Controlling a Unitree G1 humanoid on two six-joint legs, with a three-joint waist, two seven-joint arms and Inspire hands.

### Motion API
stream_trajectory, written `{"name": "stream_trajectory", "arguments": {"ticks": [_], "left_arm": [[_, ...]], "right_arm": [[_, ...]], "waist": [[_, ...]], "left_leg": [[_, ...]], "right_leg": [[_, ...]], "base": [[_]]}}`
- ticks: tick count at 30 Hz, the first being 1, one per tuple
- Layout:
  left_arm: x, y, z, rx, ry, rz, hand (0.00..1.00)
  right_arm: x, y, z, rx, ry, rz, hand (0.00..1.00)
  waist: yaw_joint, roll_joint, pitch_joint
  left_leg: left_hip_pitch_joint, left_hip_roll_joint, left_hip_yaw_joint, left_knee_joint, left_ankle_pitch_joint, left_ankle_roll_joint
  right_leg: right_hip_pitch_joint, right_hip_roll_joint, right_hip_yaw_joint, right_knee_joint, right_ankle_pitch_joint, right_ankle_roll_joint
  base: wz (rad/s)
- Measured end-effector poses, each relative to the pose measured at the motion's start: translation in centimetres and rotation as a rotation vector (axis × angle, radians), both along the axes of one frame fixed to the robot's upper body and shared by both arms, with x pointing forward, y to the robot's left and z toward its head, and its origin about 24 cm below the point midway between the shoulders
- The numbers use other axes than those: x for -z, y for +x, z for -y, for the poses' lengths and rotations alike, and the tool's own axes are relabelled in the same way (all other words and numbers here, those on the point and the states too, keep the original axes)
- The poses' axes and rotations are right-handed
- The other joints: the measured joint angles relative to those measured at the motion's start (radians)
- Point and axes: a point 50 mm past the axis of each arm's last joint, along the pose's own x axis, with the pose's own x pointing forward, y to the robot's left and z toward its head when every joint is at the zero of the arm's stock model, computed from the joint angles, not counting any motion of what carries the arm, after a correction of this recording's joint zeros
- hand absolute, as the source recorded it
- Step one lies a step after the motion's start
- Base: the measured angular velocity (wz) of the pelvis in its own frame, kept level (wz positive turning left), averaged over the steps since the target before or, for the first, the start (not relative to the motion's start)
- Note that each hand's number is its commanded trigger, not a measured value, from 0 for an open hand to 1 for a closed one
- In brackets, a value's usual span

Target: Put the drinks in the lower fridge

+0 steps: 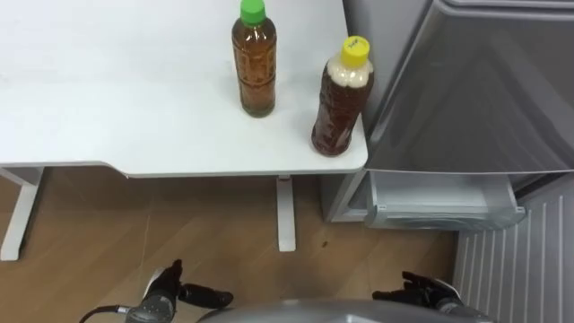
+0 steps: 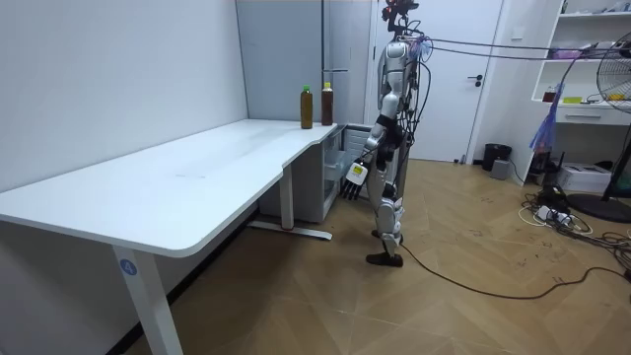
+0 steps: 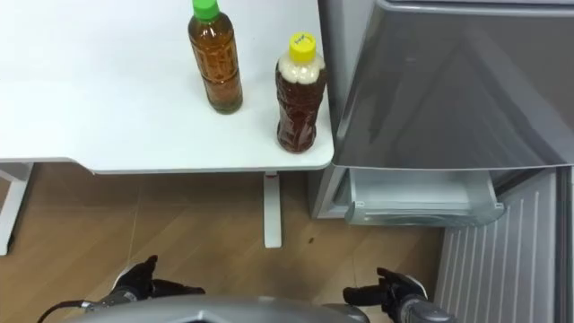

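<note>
Two drink bottles stand upright near the right end of the white table. One holds amber tea under a green cap. The other is darker, with a yellow cap, and sits at the table's corner beside the fridge. Both bottles show in the room view, the green-capped one and the yellow-capped one. My left hand and right hand hang low by my sides, fingers relaxed and holding nothing, well short of the bottles. I stand facing the table corner and the fridge.
The grey fridge stands to the right of the table. Its lower compartment is open, with a white drawer sticking out and a ribbed white panel at the lower right. A table leg stands on the wooden floor below.
</note>
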Motion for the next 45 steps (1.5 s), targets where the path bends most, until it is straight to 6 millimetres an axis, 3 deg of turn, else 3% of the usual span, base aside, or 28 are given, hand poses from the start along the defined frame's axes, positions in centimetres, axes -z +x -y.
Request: {"name": "stream_trajectory", "arguments": {"ticks": [33,45], "left_arm": [[0.1,-0.4,0.1,-0.035,0.001,0.000,0.00],[0.4,-2.5,-0.2,-0.343,-0.072,0.001,0.00]], "right_arm": [[0.1,-0.5,0.0,0.063,0.018,-0.011,0.00],[0.2,-0.8,0.0,0.105,0.022,-0.023,0.00]], "waist": [[0.004,0.003,0.0000],[0.002,0.003,0.0040]], "left_leg": [[0.005,0.000,0.002,0.000,0.000,0.000],[0.007,-0.001,-0.023,0.002,0.000,0.000]], "right_leg": [[0.002,0.001,0.005,0.000,0.000,0.000],[0.014,0.001,-0.006,-0.001,0.000,0.000]], "base": [[0.00],[0.04]]}}
